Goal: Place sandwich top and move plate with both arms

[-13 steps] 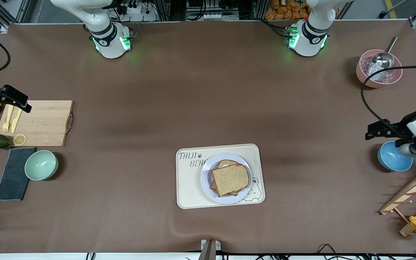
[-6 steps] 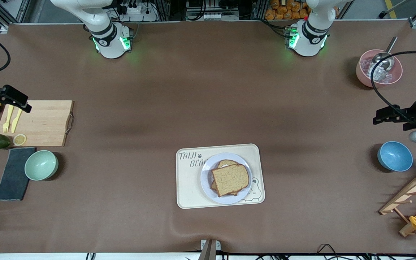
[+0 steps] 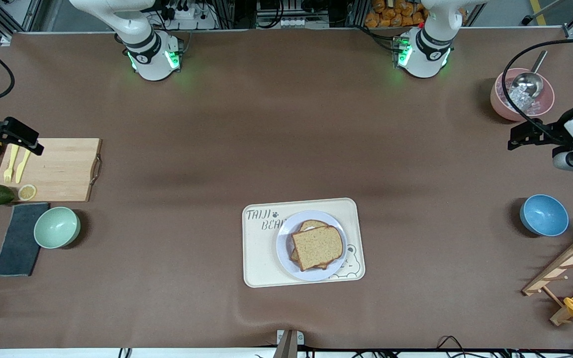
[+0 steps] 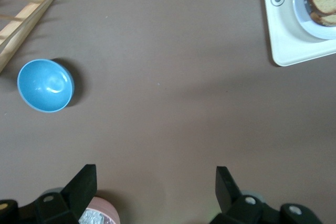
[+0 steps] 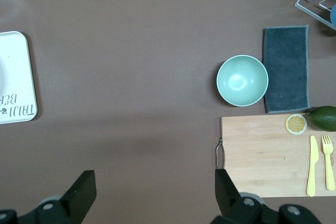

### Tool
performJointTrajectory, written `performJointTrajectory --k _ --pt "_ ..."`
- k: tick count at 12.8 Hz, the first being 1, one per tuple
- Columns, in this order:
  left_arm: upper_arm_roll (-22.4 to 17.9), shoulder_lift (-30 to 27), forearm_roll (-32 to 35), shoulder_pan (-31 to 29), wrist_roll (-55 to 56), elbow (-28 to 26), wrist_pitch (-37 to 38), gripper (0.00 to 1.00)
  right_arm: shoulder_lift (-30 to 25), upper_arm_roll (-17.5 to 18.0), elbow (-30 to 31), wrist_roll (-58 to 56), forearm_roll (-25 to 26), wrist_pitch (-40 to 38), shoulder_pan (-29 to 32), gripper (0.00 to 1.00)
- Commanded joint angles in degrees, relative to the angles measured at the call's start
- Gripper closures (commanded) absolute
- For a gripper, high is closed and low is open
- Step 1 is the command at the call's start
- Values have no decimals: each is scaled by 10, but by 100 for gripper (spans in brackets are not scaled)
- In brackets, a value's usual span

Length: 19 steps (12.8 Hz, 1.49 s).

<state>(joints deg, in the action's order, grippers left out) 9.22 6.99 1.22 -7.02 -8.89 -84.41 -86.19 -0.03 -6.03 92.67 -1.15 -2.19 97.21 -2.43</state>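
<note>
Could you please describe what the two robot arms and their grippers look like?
Both arms are white and jointed, with round bases ringed in black and lit green. Black cables trail from each. The left gripper and the right gripper are black, with two blocky, wedge-shaped fingers and small silver screws.

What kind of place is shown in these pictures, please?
Probably a robotics lab staged as a kitchen worktop: two arm bases stand along a brown-covered table holding a sandwich top on a plate, a cutting board with cutlery, and bowls.
</note>
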Motion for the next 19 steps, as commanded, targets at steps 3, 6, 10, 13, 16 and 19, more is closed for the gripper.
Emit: performJointTrajectory --k 3,6,10,13,16,19 --pt "-92 -66 -4 83 77 -68 -24 0 -2 1 1 6 9 3 -3 0" --pt "-145 -72 -5 130 115 -66 -17 0 -2 1 1 6 8 2 -3 0" --pt "-146 -72 -6 127 113 -64 -12 0 -2 1 1 6 8 2 -3 0" --pt "-146 -71 -6 123 113 -64 -10 0 -2 1 1 6 8 2 -1 0" --pt "-142 -76 -5 125 114 -61 -5 0 -2 1 1 6 9 2 -2 0" --pt "-141 -85 -5 127 114 -63 -5 0 -2 1 1 6 8 2 -2 0"
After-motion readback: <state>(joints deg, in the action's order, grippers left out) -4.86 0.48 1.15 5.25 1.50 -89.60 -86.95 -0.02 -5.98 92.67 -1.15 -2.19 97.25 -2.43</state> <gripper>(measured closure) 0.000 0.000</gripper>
